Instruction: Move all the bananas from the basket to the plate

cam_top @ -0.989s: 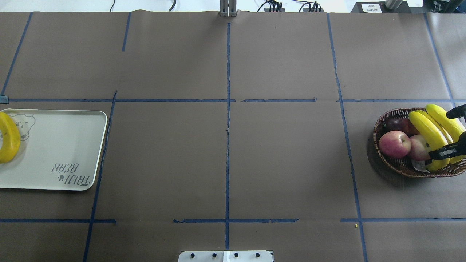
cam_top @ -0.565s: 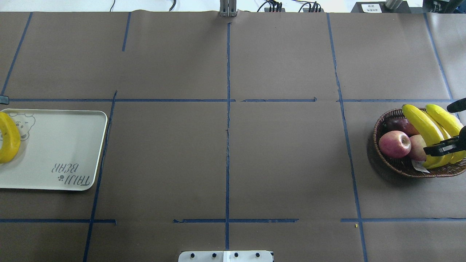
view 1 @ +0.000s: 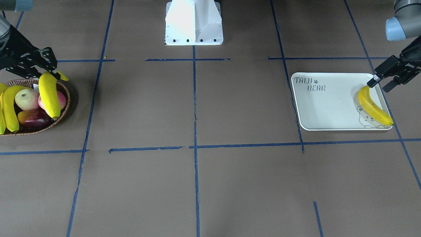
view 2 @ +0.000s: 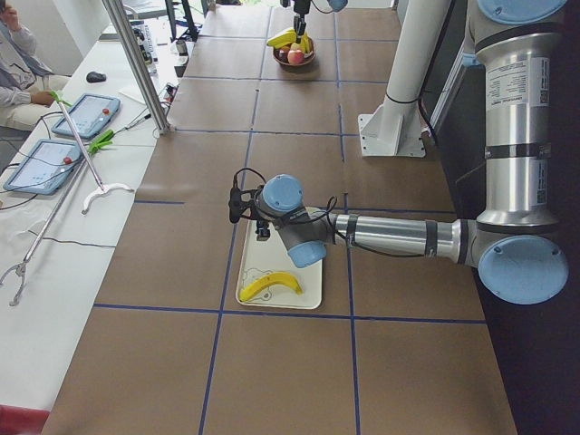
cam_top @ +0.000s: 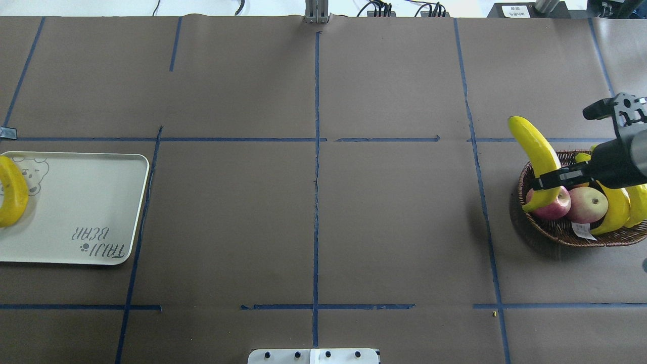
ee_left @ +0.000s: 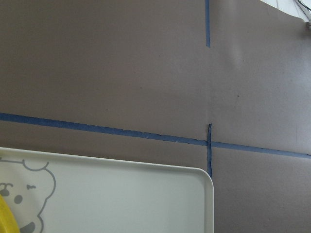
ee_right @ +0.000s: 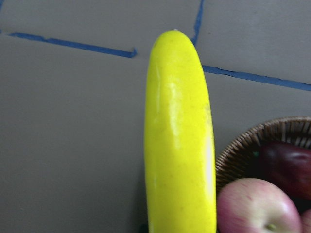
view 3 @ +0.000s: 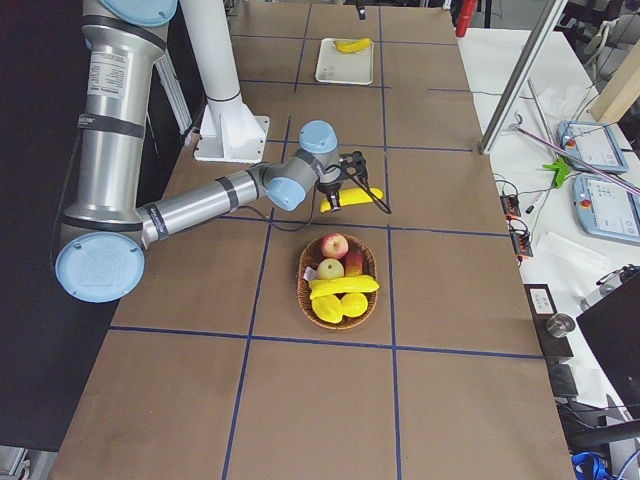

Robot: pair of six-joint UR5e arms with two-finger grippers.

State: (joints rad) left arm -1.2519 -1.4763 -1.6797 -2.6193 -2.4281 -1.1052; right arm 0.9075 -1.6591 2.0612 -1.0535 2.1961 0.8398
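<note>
My right gripper (cam_top: 548, 182) is shut on a long yellow banana (cam_top: 538, 151), held near one end in the air over the near-centre rim of the brown wicker basket (cam_top: 561, 230). The front view shows that gripper (view 1: 49, 70) above the hanging banana (view 1: 48, 93), which fills the right wrist view (ee_right: 180, 145). More bananas (cam_top: 616, 207) lie in the basket. On the off-white plate (cam_top: 76, 202) one banana (cam_top: 12, 192) lies at the outer edge. My left gripper (view 1: 378, 86) hovers open just beyond that banana's (view 1: 373, 107) end.
Two red apples (cam_top: 586, 205) and a dark red fruit (view 1: 33, 118) also sit in the basket. The white robot base (view 1: 194, 23) stands at mid-table. Blue tape lines cross the brown table cover. A person sits at a side desk (view 2: 18, 72).
My right gripper has lifted the gripped banana up out of the basket and carried it toward the table's middle. The banana on the plate has not moved.
</note>
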